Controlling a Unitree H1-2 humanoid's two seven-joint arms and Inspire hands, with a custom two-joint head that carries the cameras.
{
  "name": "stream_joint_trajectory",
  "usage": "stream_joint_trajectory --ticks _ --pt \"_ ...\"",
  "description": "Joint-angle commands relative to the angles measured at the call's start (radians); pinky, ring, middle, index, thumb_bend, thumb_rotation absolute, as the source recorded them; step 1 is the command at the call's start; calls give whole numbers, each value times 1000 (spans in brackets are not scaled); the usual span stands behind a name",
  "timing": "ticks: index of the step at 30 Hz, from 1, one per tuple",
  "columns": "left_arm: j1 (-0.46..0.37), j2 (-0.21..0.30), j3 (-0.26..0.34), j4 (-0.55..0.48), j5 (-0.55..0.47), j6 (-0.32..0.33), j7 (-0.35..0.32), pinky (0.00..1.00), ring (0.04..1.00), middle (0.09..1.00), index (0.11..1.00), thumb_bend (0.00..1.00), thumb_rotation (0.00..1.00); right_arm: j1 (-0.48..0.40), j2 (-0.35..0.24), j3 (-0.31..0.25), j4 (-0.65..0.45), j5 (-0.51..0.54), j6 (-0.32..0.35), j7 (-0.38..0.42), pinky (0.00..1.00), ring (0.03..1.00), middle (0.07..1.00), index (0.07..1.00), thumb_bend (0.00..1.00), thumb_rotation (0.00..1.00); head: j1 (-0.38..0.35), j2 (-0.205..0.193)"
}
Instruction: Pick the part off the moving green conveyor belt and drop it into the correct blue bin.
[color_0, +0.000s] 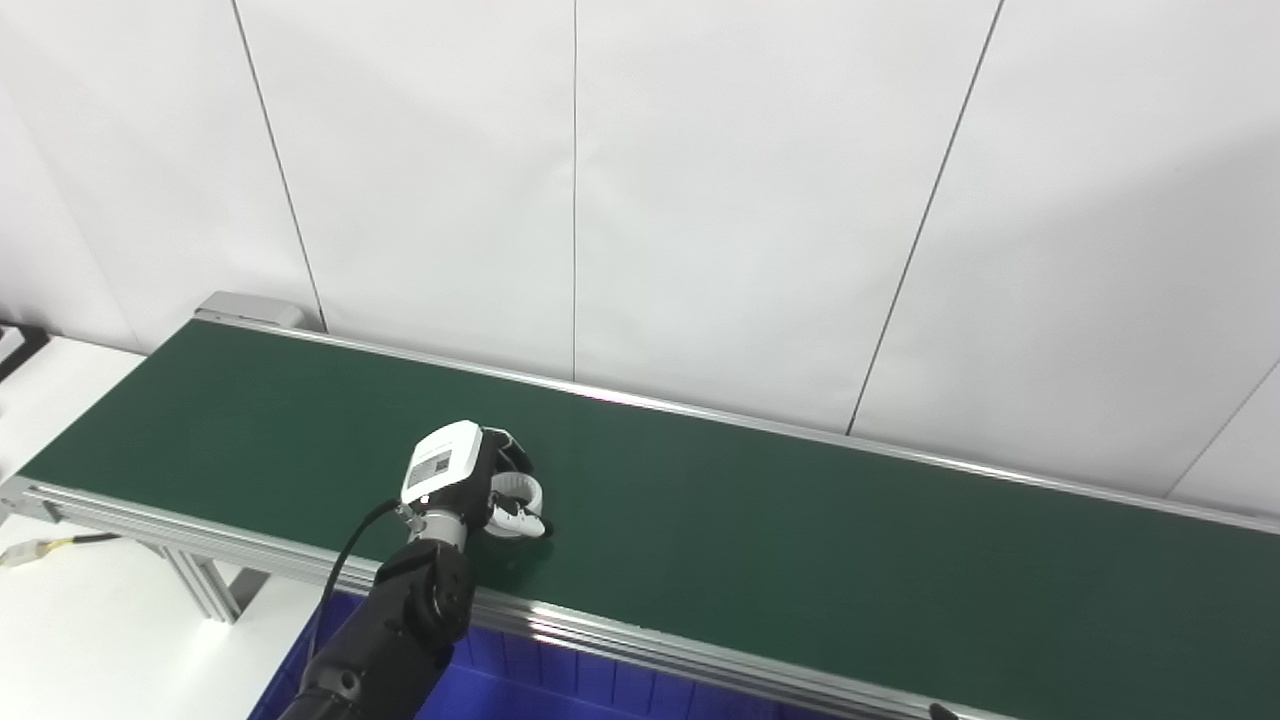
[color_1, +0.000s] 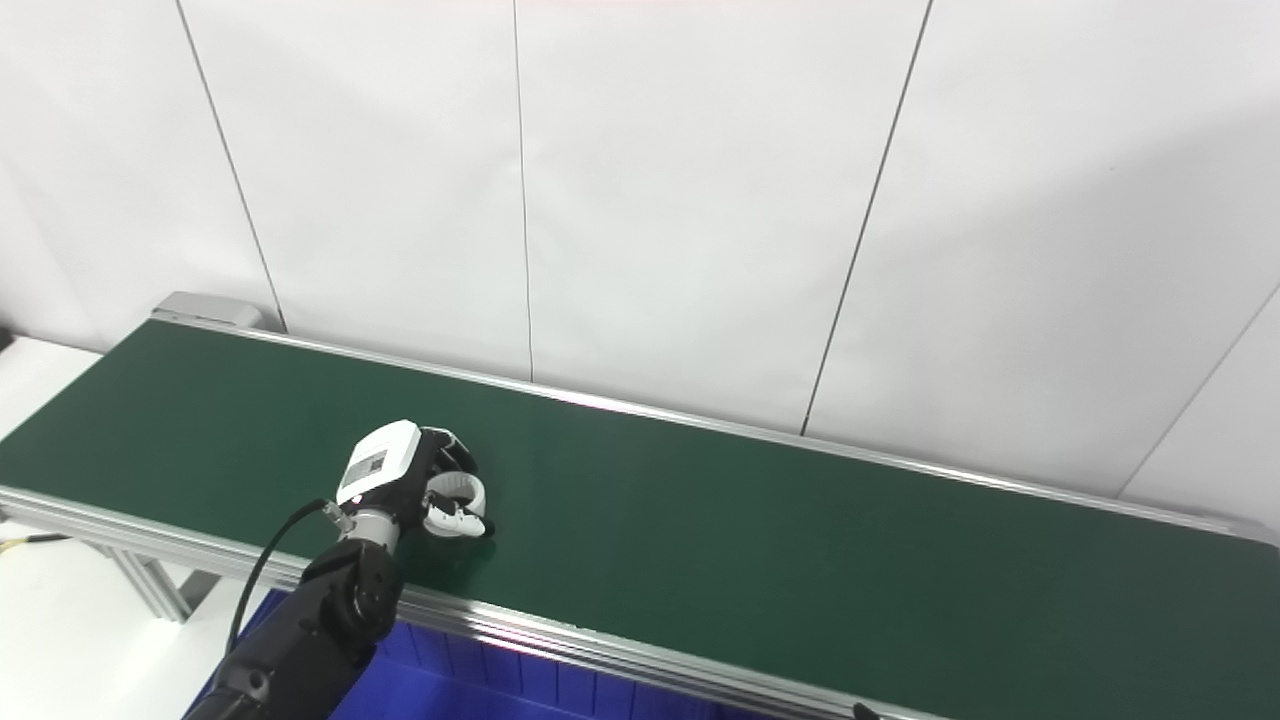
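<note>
A: Over the long dark green conveyor belt (color_0: 760, 520), near its front rail: left hand (color_0: 470, 478), white-backed with black fingers, at the end of a black arm rising from the bottom left.

B: And the part?

A: Small white ring-shaped plastic part (color_0: 517, 503), lying on the belt right at the hand's far side, touching the fingers (color_0: 514, 455). Curled down around it, thumb side low against the belt. Closed on the part as far as both views show, though whether lifted or resting on the green surface cannot be told.

B: Right hand?

A: Only a tiny dark tip at the bottom edge, right of centre. Too little to tell whether spread or pressed together.

B: Bin?

A: Blue plastic bin with ribbed walls (color_0: 560, 680), below the belt's silver aluminium front rail (color_0: 700, 662), just beside the black arm. Only its upper wall and a strip of floor visible.

B: Surroundings?

A: White table (color_0: 70, 620) at the left, under the belt's aluminium leg frame (color_0: 200, 585). A cable with a pale connector (color_0: 30, 550) lying on it. White panelled wall (color_0: 700, 200) with thin dark seams behind the belt's far rail.
</note>
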Motion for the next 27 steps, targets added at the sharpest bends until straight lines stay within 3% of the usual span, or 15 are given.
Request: stream_joint_trajectory --ticks 1,5,9,14,21,24,27 --pt "6 17 12 -22 -16 -14 6 367 449 468 505 515 0 -7 2 -8 -22 10 -52 -11 769 844 886 912 712 276 -1 1" --pt "29 3 36 -66 -29 -65 64 339 430 461 507 514 0 -9 2 -8 -19 4 -56 -14 765 839 882 909 714 279 -8 3" --pt "61 -8 59 -126 -34 -184 152 320 399 434 511 510 0 -7 5 -9 -24 3 -50 -15 762 838 880 904 714 268 -18 7" --pt "129 -27 77 -281 -41 -264 191 243 313 398 508 505 0 -2 12 -10 -40 -1 -33 -13 758 834 874 899 718 260 -41 22" --pt "278 -60 71 -549 -73 -342 131 245 308 412 507 508 0 9 20 -9 -82 -14 -3 -7 746 828 869 897 733 290 -129 78" --pt "333 -55 58 -602 -143 -386 51 264 330 425 507 508 0 16 26 -10 -99 -21 5 -8 746 831 865 886 760 326 -160 97" --pt "393 -52 42 -597 -145 -444 21 228 294 432 505 510 0 21 28 -8 -113 -31 1 -7 728 821 866 883 764 338 -213 132"
